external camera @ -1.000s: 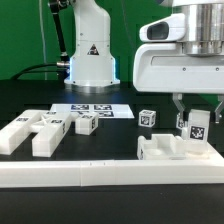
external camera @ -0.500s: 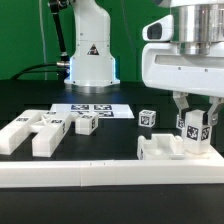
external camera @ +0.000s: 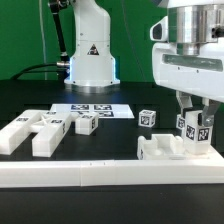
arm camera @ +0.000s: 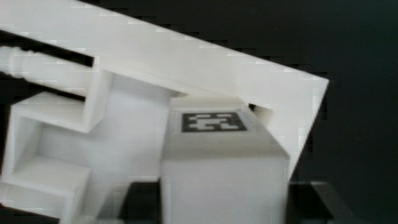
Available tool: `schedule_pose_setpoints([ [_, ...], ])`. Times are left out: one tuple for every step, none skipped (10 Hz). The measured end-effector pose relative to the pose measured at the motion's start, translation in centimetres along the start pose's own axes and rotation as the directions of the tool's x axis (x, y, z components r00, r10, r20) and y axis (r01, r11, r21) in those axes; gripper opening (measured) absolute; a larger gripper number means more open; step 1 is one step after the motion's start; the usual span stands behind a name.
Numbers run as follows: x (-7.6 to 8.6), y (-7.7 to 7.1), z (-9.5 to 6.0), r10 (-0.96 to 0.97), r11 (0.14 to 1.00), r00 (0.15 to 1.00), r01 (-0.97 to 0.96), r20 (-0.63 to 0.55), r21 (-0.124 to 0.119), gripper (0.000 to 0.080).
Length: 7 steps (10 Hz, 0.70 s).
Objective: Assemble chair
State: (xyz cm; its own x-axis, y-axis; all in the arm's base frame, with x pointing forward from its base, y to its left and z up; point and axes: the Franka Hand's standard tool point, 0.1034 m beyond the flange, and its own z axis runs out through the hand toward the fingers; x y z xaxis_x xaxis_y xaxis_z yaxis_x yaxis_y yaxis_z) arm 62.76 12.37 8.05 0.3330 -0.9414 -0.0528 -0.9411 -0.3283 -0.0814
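Observation:
At the exterior view's right a white chair slab with notches (external camera: 160,150) lies against the front rail. On it stands an upright white piece with a square tag (external camera: 196,128), also filling the wrist view (arm camera: 222,150). My gripper (external camera: 197,120) hangs straight over that piece with a finger down each side. In the wrist view the dark fingers (arm camera: 143,203) flank the piece at my gripper (arm camera: 228,208). Whether they still press on it is unclear. Two loose tagged cubes (external camera: 148,117) (external camera: 87,124) sit mid-table.
Blocky white chair parts (external camera: 25,132) (external camera: 48,136) lie at the exterior view's left. The marker board (external camera: 92,110) lies flat behind them, in front of the arm's base (external camera: 90,60). A long white border rail (external camera: 100,176) runs along the front.
The gripper body has turned in place and its fingers stand a little wider apart around the upright piece. The piece has turned with the gripper; the other parts have not moved.

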Motion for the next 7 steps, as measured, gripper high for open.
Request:
schedule_pose_setpoints([
  [0.03,0.01,0.00,-0.032,0.999,0.999,0.032,0.000,0.000,0.0366],
  [0.11,0.04,0.01,-0.052,0.999,0.999,0.052,0.000,-0.001,0.0520],
  [0.09,0.06,0.05,-0.134,0.991,0.991,0.134,-0.002,0.000,0.0622],
  [0.04,0.01,0.06,-0.244,0.970,0.970,0.244,-0.006,0.006,0.0622],
  [-0.14,-0.12,0.08,-0.346,0.938,0.938,0.346,-0.012,0.015,0.0644],
  [-0.42,-0.19,0.10,-0.405,0.914,0.914,0.406,-0.013,0.016,0.0644],
  [-0.57,-0.23,0.11,-0.525,0.851,0.851,0.525,-0.015,0.016,0.0649],
])
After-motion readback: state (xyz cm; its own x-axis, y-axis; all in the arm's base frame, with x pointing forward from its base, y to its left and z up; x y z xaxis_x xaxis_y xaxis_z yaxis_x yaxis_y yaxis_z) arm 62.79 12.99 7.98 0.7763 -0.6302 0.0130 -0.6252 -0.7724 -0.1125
